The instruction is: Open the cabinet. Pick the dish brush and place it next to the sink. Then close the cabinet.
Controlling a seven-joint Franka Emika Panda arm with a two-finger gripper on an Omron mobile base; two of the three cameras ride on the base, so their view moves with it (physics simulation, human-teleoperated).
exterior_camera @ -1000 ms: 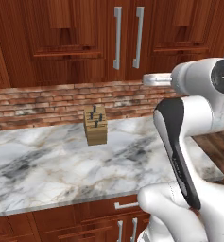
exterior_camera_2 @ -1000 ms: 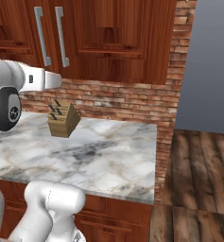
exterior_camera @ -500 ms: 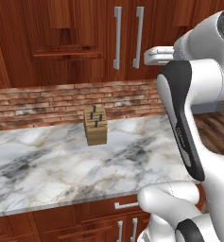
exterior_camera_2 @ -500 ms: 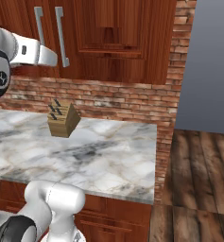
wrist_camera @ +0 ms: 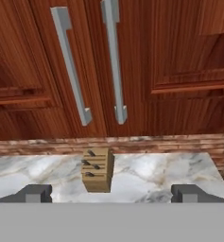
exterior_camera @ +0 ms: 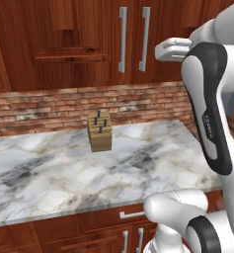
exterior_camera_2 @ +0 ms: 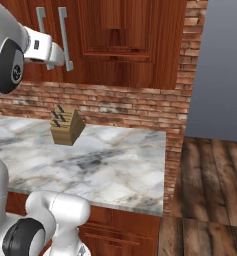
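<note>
Facing the cabinet at 12 o'clock, both doors shut, bar handles side by side. End effector fully open, holding nothing, probably aimed for a handle. Knife block on the marble tabletop below. Dish brush presumably inside, hidden.

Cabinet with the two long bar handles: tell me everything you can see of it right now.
The cabinet is a reddish-brown wooden wall unit above the brick backsplash. Both panelled doors are shut, meeting at a centre seam. Each carries a long vertical silver bar handle beside that seam. Nothing touches it; the open gripper faces it from a distance.
</note>
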